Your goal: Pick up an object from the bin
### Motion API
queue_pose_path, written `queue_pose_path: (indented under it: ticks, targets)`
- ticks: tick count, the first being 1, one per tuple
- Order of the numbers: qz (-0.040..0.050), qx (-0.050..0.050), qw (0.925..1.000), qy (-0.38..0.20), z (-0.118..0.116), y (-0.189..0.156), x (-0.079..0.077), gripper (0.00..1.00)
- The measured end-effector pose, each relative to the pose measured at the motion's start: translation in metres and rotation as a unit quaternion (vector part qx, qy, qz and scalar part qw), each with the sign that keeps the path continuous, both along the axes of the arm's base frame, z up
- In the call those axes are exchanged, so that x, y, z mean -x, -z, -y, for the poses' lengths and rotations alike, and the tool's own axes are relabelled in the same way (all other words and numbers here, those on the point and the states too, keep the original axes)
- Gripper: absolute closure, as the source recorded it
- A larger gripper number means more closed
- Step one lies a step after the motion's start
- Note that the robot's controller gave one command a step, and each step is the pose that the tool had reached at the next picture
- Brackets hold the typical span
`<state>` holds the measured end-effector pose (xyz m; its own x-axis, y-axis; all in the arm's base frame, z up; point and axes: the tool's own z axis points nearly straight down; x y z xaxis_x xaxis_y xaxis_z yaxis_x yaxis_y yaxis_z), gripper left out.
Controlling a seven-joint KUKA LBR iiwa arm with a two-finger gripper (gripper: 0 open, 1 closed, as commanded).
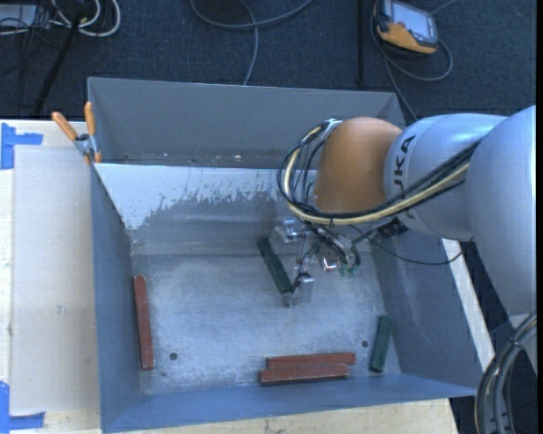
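1. Brown left stick (143,323), lengthwise along the left wall of the bin (208,134).
2. Green centre stick (274,265), slanted at mid-frame, just left of the gripper (299,286); touching or apart, cannot tell.
3. Gripper low over the floor at centre; jaws spread or pressed together, cannot tell.
4. Brown bottom stick (308,367), along the lower wall.
5. Green right stick (379,344), lower right, by the right wall.

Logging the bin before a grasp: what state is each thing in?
gripper: low in the bin, at the near end of the middle green bar
middle green bar: lying diagonal on the floor
right green bar: lying by the right wall
left brown bar: flat along the left wall
front brown bar: flat along the front wall
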<state>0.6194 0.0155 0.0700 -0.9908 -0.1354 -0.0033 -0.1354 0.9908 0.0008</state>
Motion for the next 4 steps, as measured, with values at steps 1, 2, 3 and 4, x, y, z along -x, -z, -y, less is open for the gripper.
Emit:
queue_pose_path:
  ticks: [1, 2, 3, 4]
  targets:
    - [-0.0194, 0.003, 0.9998, -0.002, 0.001, 0.002, 0.007, 1.0]
    - [0.0003, 0.002, 0.9998, 0.021, 0.046, -0.069, 0.039, 1.0]
    - [-0.0017, 0.0, 0.9998, 0.019, 0.043, -0.065, 0.039, 0.0]
    - [0.0008, 0.0, 0.9987, -0.051, -0.016, 0.002, 0.006, 0.0]
